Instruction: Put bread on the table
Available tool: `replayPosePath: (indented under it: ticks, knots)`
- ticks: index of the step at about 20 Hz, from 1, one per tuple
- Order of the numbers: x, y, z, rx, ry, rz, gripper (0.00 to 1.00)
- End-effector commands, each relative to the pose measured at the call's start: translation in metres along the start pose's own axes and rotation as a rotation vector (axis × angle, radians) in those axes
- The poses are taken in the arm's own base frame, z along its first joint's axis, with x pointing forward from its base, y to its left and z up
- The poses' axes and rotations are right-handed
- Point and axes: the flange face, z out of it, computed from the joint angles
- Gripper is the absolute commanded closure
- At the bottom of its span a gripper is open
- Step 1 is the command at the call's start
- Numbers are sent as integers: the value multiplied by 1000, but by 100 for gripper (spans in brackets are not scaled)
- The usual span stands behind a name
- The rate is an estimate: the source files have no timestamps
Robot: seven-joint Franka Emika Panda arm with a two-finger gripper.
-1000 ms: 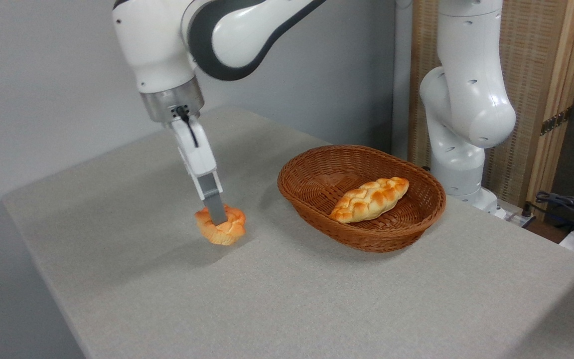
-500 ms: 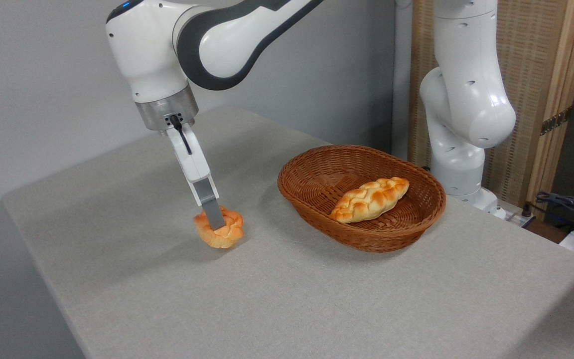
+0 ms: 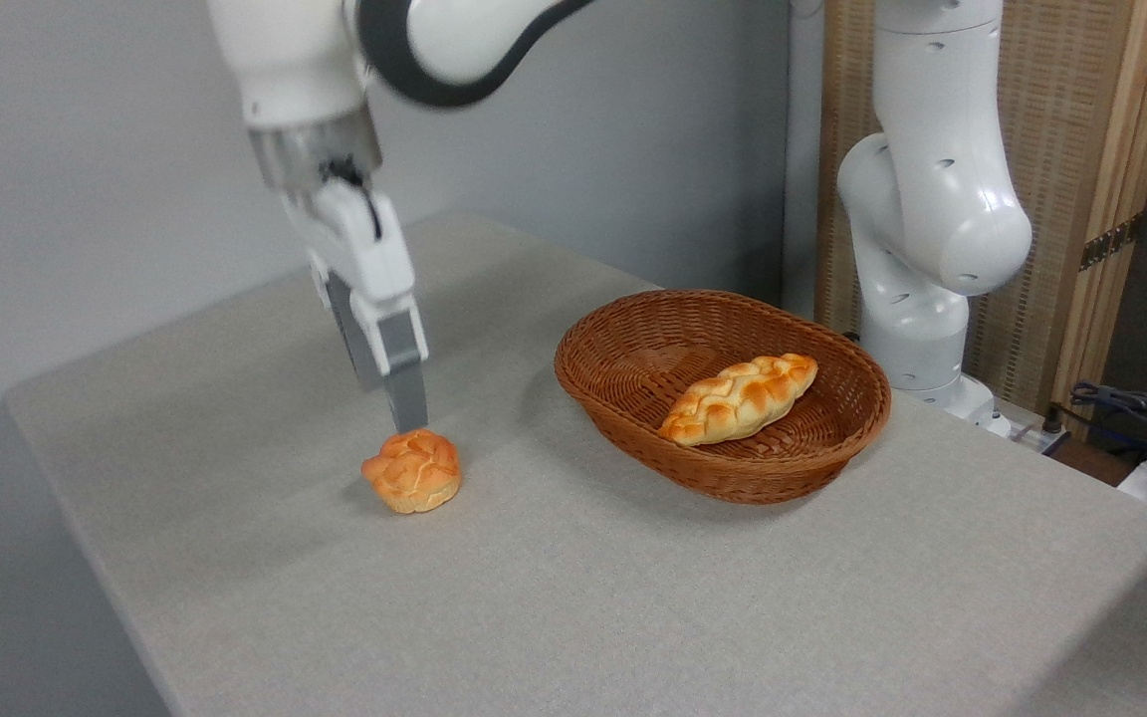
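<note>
Orange-golden and glossy, the bun [image 3: 412, 470] now sits free on the grey tabletop [image 3: 633, 597], to the left of the basket [image 3: 723, 398] and well apart from it. Half a second ago the tool's fingers were pressed down into the bun; a second ago the bun was clamped and looked squashed and tipped. Now the tool [image 3: 396, 413] has let go and lifted, its tips hanging just above the bun's top. It holds nothing. How far the fingers stand apart I cannot tell, since this angle lines them up one behind the other.

The bun has also changed: it has sprung back to a rounder shape and lies a little further left and lower in the picture than it did while gripped. The arm's wrist is higher in the view and slightly blurred, so it seems to be rising. The loaf [image 3: 739, 396] in the basket has not moved.

As I judge it, the placing is done: the bun rests on the tabletop, outside the basket, with only the retreat left.
</note>
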Motion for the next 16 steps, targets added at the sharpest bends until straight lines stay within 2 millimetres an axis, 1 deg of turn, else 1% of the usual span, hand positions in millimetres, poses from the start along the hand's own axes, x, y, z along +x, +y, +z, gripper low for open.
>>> replayPosePath:
  ticks: [1,2,3,4,5,6,7,8,11,13,15,16]
  knots:
    - [-82,-40,-64,-72,106,-155,0]
    - [-96,-50,-81,-99,132,-169,0]
    - [-106,-51,-86,-133,111,-139,0]
    - [-113,-51,-85,-159,83,-97,0]
    - [-115,-51,-84,-160,73,-65,0]
    - [-119,-54,-86,-156,77,-77,0]
    - [-127,-62,-92,-144,88,-90,0]
    - [-130,-64,-92,-143,87,-98,0]
    - [-129,-71,-86,-136,87,-122,0]
    - [-113,-65,-85,-99,75,-122,0]
    - [-106,-63,-82,-62,35,-160,0]
    - [-106,-64,-80,-53,21,-183,0]
